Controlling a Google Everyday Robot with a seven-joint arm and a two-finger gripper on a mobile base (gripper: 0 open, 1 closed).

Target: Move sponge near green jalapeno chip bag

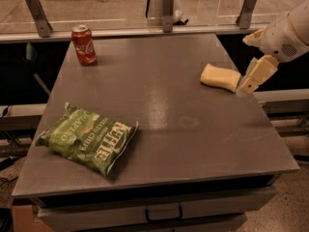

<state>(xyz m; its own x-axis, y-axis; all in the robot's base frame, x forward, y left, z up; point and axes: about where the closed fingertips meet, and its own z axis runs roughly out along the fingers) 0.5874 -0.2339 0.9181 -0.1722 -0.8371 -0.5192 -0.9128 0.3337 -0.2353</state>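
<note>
The sponge (220,77) lies flat at the right of the frame, a little above the middle, near the right edge of the table (183,144). The gripper (247,85) hangs just beside its right end, close enough that we cannot say whether it touches. It has hold of nothing, and it is set fully open.

We judge the sponge light and soft. It will squash under a squeeze and spring back, and it should not slip much. We would take it across its short width, near the middle, from above, closing gently so it does not buckle or tip out.

The bag (89,137) lies at the lower left of the frame, well apart from the sponge, with its near corner close to the front edge of the table. It looks crinkly and light, so a nudge could shift it.

A can (84,45) stands upright at the upper left, away from the straight line between sponge and bag. Bare tabletop lies between the two, so we see nothing in the way.
</note>
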